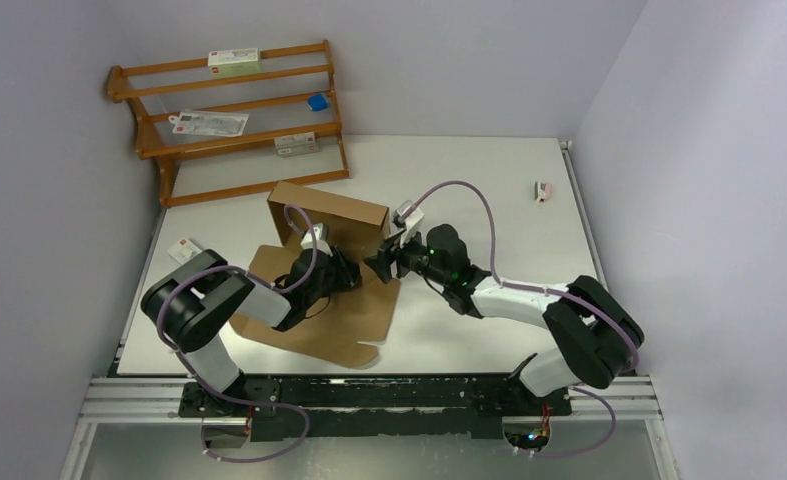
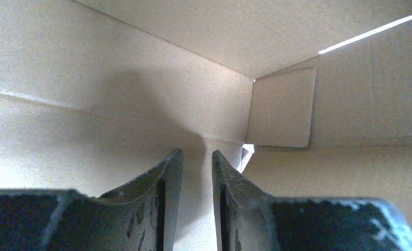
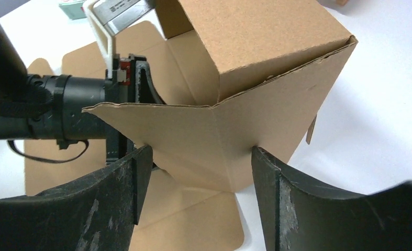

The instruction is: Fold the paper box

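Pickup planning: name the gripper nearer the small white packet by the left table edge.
Left. Left gripper: right of the small white packet, inside the brown cardboard box. Right gripper: farther right.

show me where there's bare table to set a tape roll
Widest bare patch: the far right of the table, bordered by the paper box, the wooden rack and the small object near the right edge. A smaller one lies between the box's flat sheet and the right arm. Crowded: the centre, where left gripper and right gripper meet at the box.
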Robot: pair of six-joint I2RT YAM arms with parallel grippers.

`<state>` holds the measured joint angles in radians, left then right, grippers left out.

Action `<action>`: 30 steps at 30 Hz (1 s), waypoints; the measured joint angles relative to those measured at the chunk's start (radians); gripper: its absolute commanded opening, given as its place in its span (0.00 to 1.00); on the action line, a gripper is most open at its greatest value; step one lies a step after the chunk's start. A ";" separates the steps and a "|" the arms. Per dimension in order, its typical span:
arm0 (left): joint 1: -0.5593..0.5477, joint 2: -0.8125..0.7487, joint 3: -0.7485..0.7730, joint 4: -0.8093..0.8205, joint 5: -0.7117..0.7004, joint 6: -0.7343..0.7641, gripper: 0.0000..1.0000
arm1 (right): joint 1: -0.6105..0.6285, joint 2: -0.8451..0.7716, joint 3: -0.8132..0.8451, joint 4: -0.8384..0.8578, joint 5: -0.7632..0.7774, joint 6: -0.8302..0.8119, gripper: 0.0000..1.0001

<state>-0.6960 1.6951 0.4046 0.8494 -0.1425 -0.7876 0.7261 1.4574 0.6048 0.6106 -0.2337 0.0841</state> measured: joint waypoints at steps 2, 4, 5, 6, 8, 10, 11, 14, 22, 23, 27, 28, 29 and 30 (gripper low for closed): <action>-0.002 -0.004 -0.001 -0.004 0.005 -0.003 0.33 | 0.024 0.004 -0.011 0.028 0.068 0.004 0.77; -0.004 -0.010 -0.006 -0.008 0.008 -0.006 0.34 | 0.037 0.021 -0.013 0.054 0.124 0.009 0.77; -0.005 -0.012 -0.008 -0.009 0.009 -0.007 0.34 | 0.046 0.029 -0.013 0.064 0.145 0.010 0.77; -0.007 -0.015 -0.009 -0.011 0.010 -0.008 0.34 | 0.052 0.040 -0.013 0.074 0.173 0.014 0.77; -0.012 -0.021 -0.011 -0.017 0.015 -0.014 0.34 | 0.060 0.061 -0.013 0.089 0.224 0.026 0.76; -0.019 -0.025 -0.015 -0.020 0.019 -0.019 0.34 | 0.067 0.074 -0.013 0.095 0.274 0.040 0.74; -0.023 -0.027 -0.017 -0.021 0.020 -0.022 0.34 | 0.072 0.078 -0.013 0.100 0.301 0.048 0.73; -0.032 -0.029 -0.018 -0.023 0.020 -0.030 0.34 | 0.085 0.085 -0.013 0.111 0.377 0.071 0.69; -0.073 -0.029 -0.018 -0.023 0.026 -0.049 0.35 | 0.101 0.109 -0.013 0.134 0.462 0.087 0.52; -0.076 -0.029 -0.018 -0.023 0.025 -0.051 0.36 | 0.102 0.109 -0.013 0.134 0.471 0.086 0.50; -0.083 -0.037 -0.018 -0.031 0.023 -0.055 0.38 | 0.105 0.110 -0.013 0.133 0.500 0.083 0.45; -0.085 -0.042 -0.018 -0.037 0.024 -0.056 0.39 | 0.105 0.110 -0.013 0.133 0.505 0.082 0.43; -0.088 -0.048 -0.018 -0.044 0.024 -0.058 0.40 | 0.105 0.109 -0.014 0.134 0.509 0.078 0.39; -0.091 -0.053 -0.018 -0.053 0.024 -0.059 0.41 | 0.105 0.109 -0.018 0.136 0.512 0.075 0.37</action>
<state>-0.7872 1.6417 0.3870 0.7963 -0.1181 -0.8463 0.8314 1.5669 0.5865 0.7467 0.2787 0.1589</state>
